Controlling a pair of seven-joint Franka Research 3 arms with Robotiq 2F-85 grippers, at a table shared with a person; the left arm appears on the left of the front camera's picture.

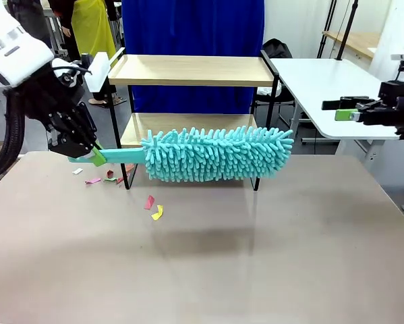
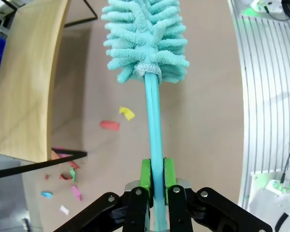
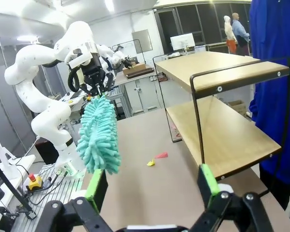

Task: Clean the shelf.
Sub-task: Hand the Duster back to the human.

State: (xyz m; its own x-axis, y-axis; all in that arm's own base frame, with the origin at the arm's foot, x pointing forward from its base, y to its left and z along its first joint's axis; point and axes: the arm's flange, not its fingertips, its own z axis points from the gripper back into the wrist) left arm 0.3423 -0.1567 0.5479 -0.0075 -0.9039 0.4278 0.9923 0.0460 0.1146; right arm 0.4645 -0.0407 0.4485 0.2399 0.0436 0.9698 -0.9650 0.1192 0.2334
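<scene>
Left claw [image 2: 157, 180] clamped on turquoise fluffy microfibre duster [image 1: 215, 153], head level before two-tier wooden shelf [image 1: 188, 71] at surface's far side; sweep boards gently, push paper scraps [image 1: 153, 208] clear; right claw [image 3: 152, 186] apart, idle

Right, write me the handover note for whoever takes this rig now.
Left gripper: jaws shut on the duster handle, head held level in front of the shelf's lower board.
Right gripper: open, holding nothing, off to the right of the shelf.
Both boards look bare. Paper scraps lie on the table, some by the shelf's left legs.
Left to do, probably: any final passes over the boards.
</scene>
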